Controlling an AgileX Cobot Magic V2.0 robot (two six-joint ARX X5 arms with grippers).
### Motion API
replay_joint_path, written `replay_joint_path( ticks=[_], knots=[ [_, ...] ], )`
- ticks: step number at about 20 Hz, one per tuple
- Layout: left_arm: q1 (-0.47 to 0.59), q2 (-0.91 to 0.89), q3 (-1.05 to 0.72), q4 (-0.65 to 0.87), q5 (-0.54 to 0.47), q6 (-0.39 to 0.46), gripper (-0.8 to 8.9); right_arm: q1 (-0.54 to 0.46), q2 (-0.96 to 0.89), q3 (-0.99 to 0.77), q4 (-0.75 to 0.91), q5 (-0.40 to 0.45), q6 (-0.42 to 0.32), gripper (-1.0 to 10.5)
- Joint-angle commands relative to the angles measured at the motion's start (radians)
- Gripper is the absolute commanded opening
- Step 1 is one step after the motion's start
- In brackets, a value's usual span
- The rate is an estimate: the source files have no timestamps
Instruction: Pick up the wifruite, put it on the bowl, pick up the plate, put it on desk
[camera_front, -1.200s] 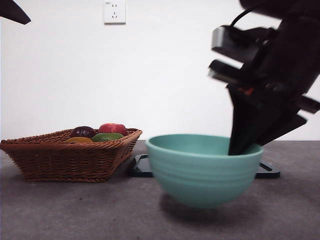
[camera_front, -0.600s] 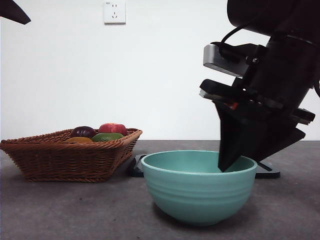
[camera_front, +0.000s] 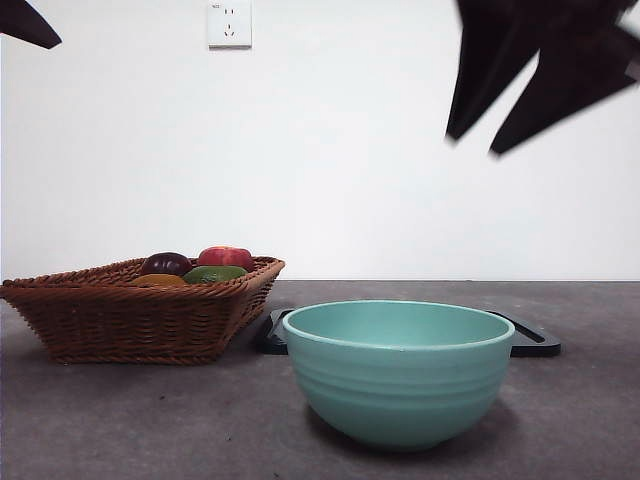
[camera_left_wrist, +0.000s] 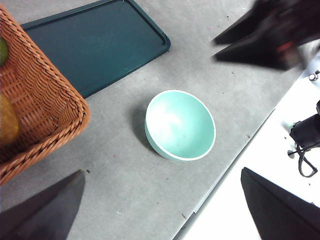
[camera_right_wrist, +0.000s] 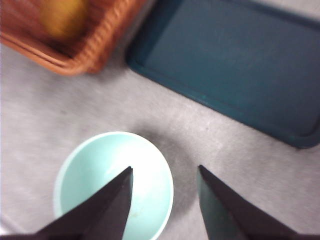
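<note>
Bowl (camera_front: 405, 372) set empty on table (camera_front: 150, 420), right tool (camera_front: 540, 75) above it with jaws apart, left tool (camera_left_wrist: 160, 210) spread, waiting; next: fetching wifruite (camera_left_wrist: 7, 120) from basket (camera_front: 130, 310).

The front view sits low at desk (camera_front: 120, 420) height, looking level across it, with the bowl (camera_front: 400, 375) near and large. The left wrist view looks down from high above the bowl (camera_left_wrist: 180, 125), basket (camera_left_wrist: 40, 115) and tray (camera_left_wrist: 100, 42). The right wrist view looks down from closer over the bowl (camera_right_wrist: 112, 185), sharing the tray (camera_right_wrist: 230, 65) and basket (camera_right_wrist: 75, 35).
</note>
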Motion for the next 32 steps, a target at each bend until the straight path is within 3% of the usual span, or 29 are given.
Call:
replay_joint_path(
  ticks=[1,8,17,18,20,22,23,32],
  knots=[
    [-0.005,0.003,0.010,0.004,0.006,0.019,4.96,0.009,-0.051,0.052,-0.062,-0.044,-0.029,2.0],
    [-0.005,0.003,0.010,-0.004,0.006,0.019,4.96,0.009,-0.230,0.079,-0.212,-0.247,-0.031,2.0],
    [-0.005,0.003,0.010,-0.004,0.006,0.019,4.85,0.009,-0.266,0.079,-0.248,-0.256,-0.032,2.0],
    [-0.005,0.003,0.010,-0.004,0.006,0.019,4.39,0.009,-0.266,0.079,-0.248,-0.256,-0.032,2.0],
    [-0.005,0.003,0.010,-0.003,0.006,0.019,2.45,0.009,-0.266,0.079,-0.248,-0.256,-0.032,1.8],
    [-0.005,0.003,0.010,-0.003,0.006,0.019,0.55,0.009,-0.266,0.079,-0.248,-0.255,-0.043,0.1],
    [-0.005,0.003,0.010,-0.003,0.006,0.019,0.07,0.009,-0.266,0.079,-0.248,-0.256,-0.056,0.1],
    [-0.005,0.003,0.010,0.004,0.006,0.019,0.08,0.009,-0.266,0.079,-0.244,-0.254,-0.061,0.1]
  ],
)
